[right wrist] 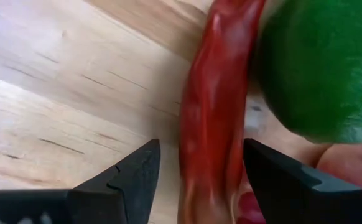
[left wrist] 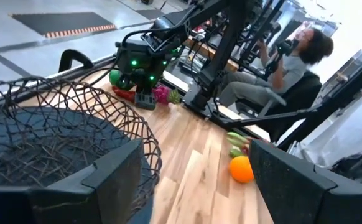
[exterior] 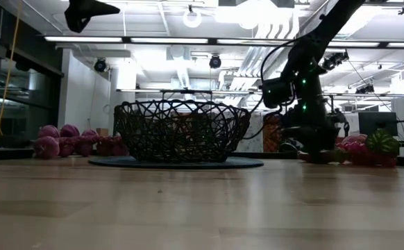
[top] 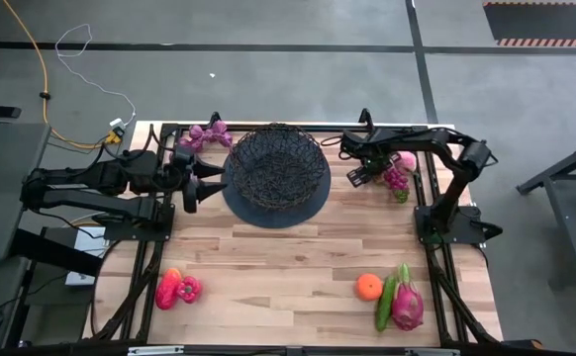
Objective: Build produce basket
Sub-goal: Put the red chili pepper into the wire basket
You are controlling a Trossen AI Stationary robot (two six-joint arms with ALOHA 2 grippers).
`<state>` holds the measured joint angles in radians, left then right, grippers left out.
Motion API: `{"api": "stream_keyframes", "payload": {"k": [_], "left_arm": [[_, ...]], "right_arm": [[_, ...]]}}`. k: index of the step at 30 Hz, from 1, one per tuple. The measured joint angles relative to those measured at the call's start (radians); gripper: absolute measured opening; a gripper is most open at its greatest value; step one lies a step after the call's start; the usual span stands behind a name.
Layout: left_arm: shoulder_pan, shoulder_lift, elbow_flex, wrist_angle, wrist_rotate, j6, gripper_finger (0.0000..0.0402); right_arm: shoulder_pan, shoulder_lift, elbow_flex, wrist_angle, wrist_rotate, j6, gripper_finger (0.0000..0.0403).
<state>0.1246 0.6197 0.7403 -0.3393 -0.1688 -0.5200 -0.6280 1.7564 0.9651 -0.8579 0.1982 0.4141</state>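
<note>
The black wire-mesh basket [top: 275, 163] [exterior: 180, 130] stands on a dark round mat at the middle of the table's far half. My right gripper [top: 359, 176] [right wrist: 199, 149] is open and low over the table to the right of the basket. Its fingers stand on either side of a long red pepper [right wrist: 212, 118], which lies beside a green round fruit [right wrist: 321, 68]. Whether they touch the pepper, I cannot tell. My left gripper [top: 197, 180] [left wrist: 196, 149] is open, raised, and just left of the basket. Purple onions [top: 209, 133] lie at the far left.
Near the right gripper lie a pink fruit [top: 405, 160] and grapes [top: 395, 180]. At the near right are an orange [top: 369, 287], a cucumber [top: 385, 303] and a dragon fruit [top: 408, 307]. Red and pink produce [top: 176, 289] lies near left. A person [left wrist: 293, 59] sits beyond the table.
</note>
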Motion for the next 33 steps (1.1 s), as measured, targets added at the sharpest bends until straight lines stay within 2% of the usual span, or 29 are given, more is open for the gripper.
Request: {"api": "stream_keyframes", "payload": {"k": [3,6,12,14,20,25,29,31,33], "left_arm": [[0.000,0.001,0.000,0.000,0.000,-0.019,0.0281],[0.000,0.001,0.000,0.001,0.000,-0.019,0.0281],[0.000,0.001,0.000,0.001,-0.013,0.040,0.0281],[0.000,0.002,0.000,0.001,-0.034,0.067,0.0281],[0.000,0.002,0.000,0.001,-0.141,0.112,0.0281],[0.000,0.002,0.000,0.021,-0.222,0.147,0.0281],[0.004,0.002,0.000,0.073,-0.252,0.279,0.0281],[0.017,-0.001,0.000,0.105,-0.239,0.334,0.0281],[0.040,-0.009,0.000,0.127,-0.189,0.379,0.0281]], "right_arm": [[0.001,0.017,0.000,0.003,0.006,-0.014,0.0219],[0.002,0.001,-0.003,0.012,0.010,-0.032,0.0191],[0.013,-0.109,-0.007,0.026,0.014,-0.055,0.0071],[0.022,-0.162,-0.007,0.021,0.015,-0.054,0.0049],[0.093,-0.396,-0.007,0.045,0.010,0.012,0.0049],[0.170,-0.560,-0.007,0.267,-0.062,0.056,0.0062],[0.232,-0.582,0.002,0.539,-0.099,0.069,0.0063],[0.251,-0.544,0.042,0.579,-0.101,0.080,0.0060],[0.267,-0.480,0.120,0.545,-0.101,0.059,0.0059]]}}
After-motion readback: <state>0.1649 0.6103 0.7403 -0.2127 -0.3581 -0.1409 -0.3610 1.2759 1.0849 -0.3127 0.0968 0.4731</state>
